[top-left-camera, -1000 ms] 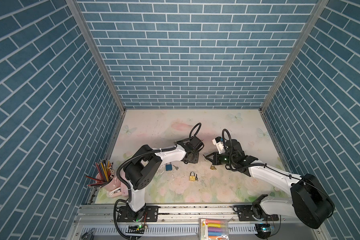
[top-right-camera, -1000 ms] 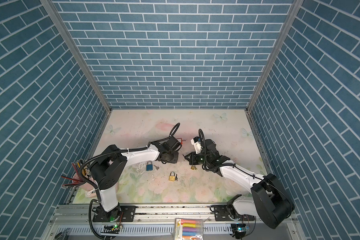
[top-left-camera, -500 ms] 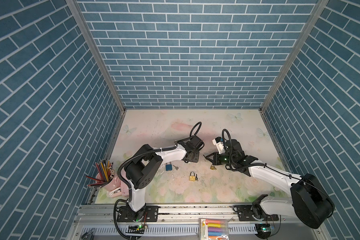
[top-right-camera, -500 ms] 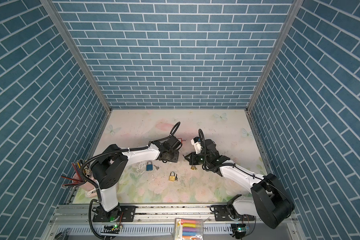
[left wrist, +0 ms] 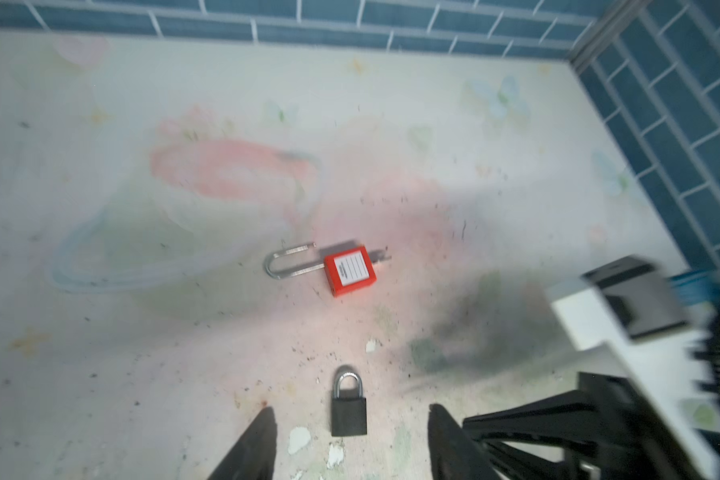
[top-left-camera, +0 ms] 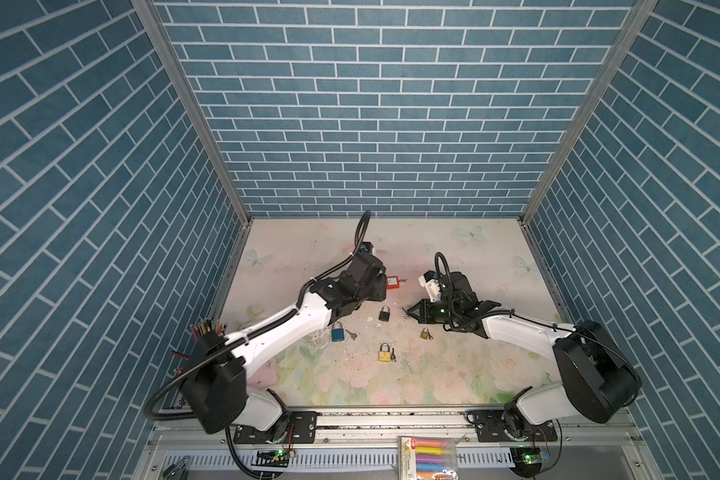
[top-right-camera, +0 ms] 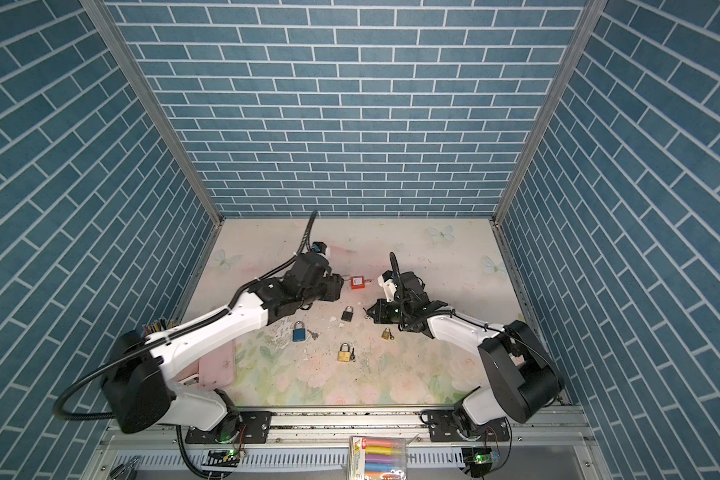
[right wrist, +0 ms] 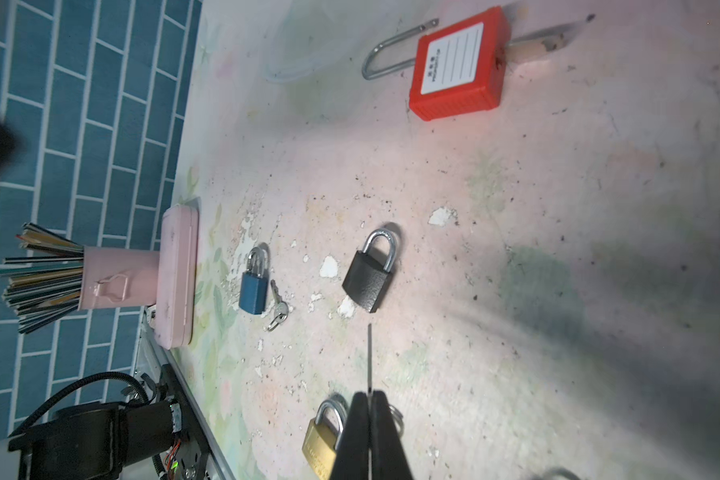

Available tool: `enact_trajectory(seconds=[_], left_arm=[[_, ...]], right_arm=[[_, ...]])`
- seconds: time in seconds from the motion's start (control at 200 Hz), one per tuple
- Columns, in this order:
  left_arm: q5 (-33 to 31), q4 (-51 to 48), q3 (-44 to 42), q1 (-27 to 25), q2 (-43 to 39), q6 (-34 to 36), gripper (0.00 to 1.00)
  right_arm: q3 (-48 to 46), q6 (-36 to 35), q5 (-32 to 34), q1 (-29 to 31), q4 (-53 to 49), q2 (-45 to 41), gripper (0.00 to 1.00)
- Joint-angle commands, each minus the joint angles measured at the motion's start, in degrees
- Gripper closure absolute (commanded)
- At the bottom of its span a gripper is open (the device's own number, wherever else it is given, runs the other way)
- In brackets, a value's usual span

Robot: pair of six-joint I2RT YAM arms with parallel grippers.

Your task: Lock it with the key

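A black padlock [left wrist: 349, 409] with its shackle down lies flat on the floral table [left wrist: 142, 332], also seen in both top views [top-left-camera: 385, 313] [top-right-camera: 347, 313]. My left gripper [left wrist: 352, 417] hangs open over it, one finger on each side, touching nothing. My right gripper [right wrist: 369, 395] is shut on a key [right wrist: 369, 357]; the thin blade sticks out edge-on towards the black padlock [right wrist: 368, 274], a short gap away. In a top view the right gripper [top-left-camera: 406, 311] sits just right of the padlock.
A red padlock [left wrist: 350, 271] with an open long shackle lies farther back. A blue padlock [right wrist: 253, 286] with a loose key [right wrist: 277, 307], a brass padlock [top-left-camera: 384, 352] and a small brass padlock [top-left-camera: 425, 333] lie nearer the front. A pink pencil cup [right wrist: 117, 282] and pink box [right wrist: 177, 278] stand at the left edge.
My left gripper has opened and drawn back from the black padlock, which now lies uncovered on the table. The right arm has moved a little with the key.
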Motion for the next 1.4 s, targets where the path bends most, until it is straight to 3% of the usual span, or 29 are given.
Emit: enact_trajectory(seconds=[0.0,0.085,0.24,0.585,0.91,1.225,1.355,1.395], left_arm=[[-3.58,4.23,-6.08,2.62,-6.86,3.28,0.35],[-1.52,8.34,-11.52,5.96,-12.57,3.21,0.3],[3.4,12.43,-17.82,11.13,-18.96,1.57,0.3],[3.64,11.97,-19.29,11.81,-20.54,3.39,0.3],[4.55,12.56,-19.55,12.32,-20.13,4.05,0.29],[4.66,12.67,-19.1,12.57,-19.9,4.5,0.26],[3.64,12.03,-18.84,12.58,-20.31,5.01,0.22],[2.96,11.89,-18.93,12.71,-20.72,4.73,0.14]], right_arm=[[2.03,2.05,-2.57,-0.16,0.64,4.54,1.0],[3.81,2.1,-3.24,-0.16,1.08,8.09,1.0],[6.61,2.5,-4.22,-0.04,1.87,13.18,1.0],[11.24,3.27,-3.78,1.54,2.07,20.27,1.0],[11.83,3.28,-2.86,2.39,1.09,21.39,1.0],[11.67,2.11,-1.34,2.91,-1.2,18.87,0.77],[13.29,-0.08,1.0,2.83,-4.91,16.62,0.7],[14.35,-1.34,2.1,2.71,-6.66,15.87,0.68]])
